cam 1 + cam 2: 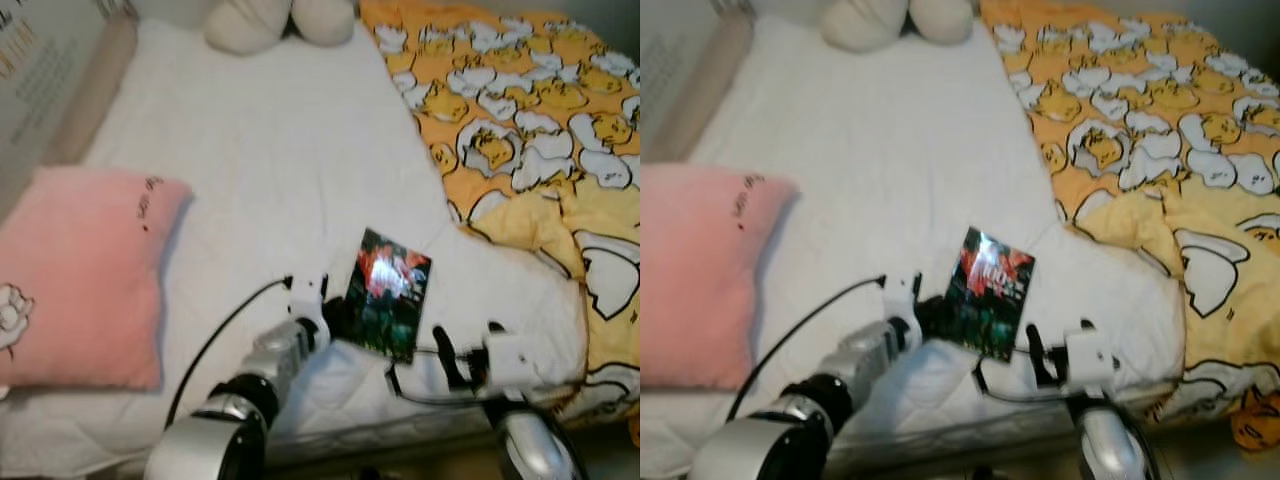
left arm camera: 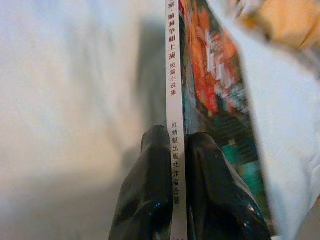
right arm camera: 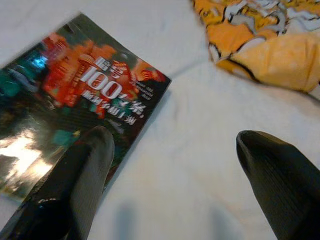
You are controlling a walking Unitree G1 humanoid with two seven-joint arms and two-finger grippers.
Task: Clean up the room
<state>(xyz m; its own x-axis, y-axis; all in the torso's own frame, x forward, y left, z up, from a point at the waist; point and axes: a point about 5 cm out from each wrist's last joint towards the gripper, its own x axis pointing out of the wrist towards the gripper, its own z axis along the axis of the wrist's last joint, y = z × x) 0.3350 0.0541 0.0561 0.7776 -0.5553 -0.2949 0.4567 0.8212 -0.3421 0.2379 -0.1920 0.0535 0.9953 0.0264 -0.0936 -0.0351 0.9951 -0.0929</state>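
The left gripper (image 1: 335,322) pinches the paperback book (image 1: 388,292) by its spine edge, apparently to lift it off the white bed (image 1: 270,160), while the right gripper (image 3: 175,165) hovers wide open, empty, at the book's four o'clock, ready to help.

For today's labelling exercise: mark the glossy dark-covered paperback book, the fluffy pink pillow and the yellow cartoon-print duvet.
Glossy dark-covered paperback book (image 1: 388,292): left eye view, middle of front cover.
Fluffy pink pillow (image 1: 85,275): left eye view, centre of top face.
Yellow cartoon-print duvet (image 1: 520,110): left eye view, flat upper part.
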